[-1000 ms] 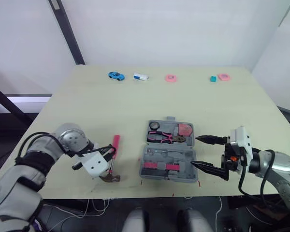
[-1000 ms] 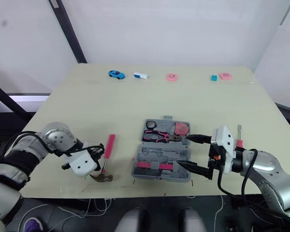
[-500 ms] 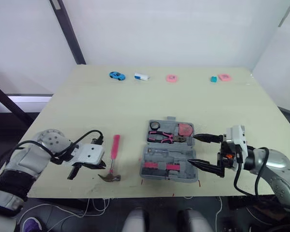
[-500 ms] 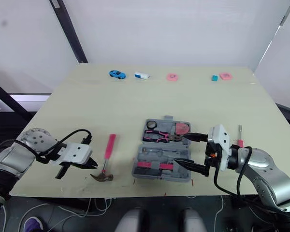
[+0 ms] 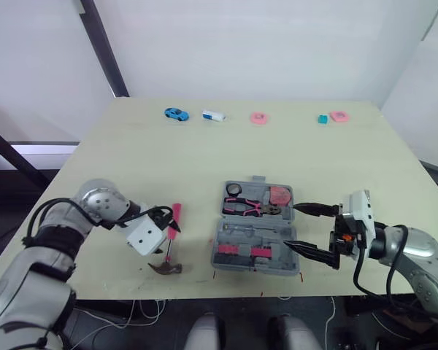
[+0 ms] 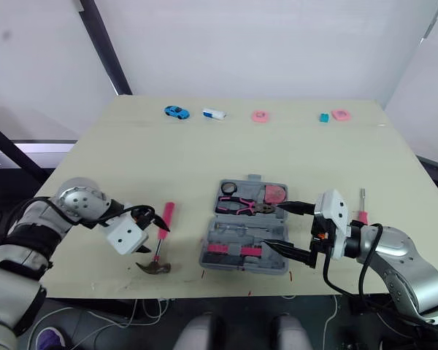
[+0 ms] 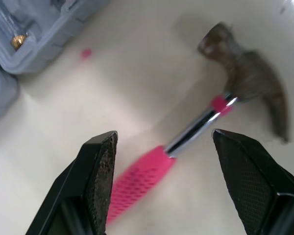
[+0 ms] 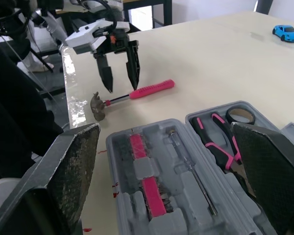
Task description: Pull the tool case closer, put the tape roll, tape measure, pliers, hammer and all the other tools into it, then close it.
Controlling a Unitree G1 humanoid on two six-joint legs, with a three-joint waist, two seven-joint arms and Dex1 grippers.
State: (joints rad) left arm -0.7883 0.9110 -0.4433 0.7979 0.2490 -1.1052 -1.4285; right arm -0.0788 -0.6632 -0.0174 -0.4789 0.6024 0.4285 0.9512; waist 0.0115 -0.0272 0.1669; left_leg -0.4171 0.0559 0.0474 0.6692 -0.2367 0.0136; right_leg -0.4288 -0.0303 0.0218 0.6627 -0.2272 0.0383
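The grey tool case point(image 5: 255, 251) lies open near the table's front edge. In it are a black tape roll point(image 5: 234, 189), pink-handled pliers point(image 5: 252, 208) and a pink tape measure point(image 5: 279, 195). The pink-handled hammer point(image 5: 173, 232) lies on the table left of the case, its head point(image 7: 255, 95) toward the front. My left gripper point(image 5: 171, 227) hangs open just above the hammer's handle point(image 7: 139, 181), one finger on each side, not touching it. My right gripper point(image 5: 295, 227) stands open at the case's right edge, holding nothing. A small screwdriver point(image 6: 362, 205) lies on the table right of it.
Along the far edge sit a blue toy car point(image 5: 175, 114), a white and blue block point(image 5: 213, 115), two pink discs point(image 5: 258, 118) point(image 5: 339, 116) and a teal block point(image 5: 322, 118). A black post point(image 5: 102, 47) leans behind the back left corner.
My left gripper went from shut near the hammer's head to open, swung out to the left, then came back over the handle. The right arm barely moved.
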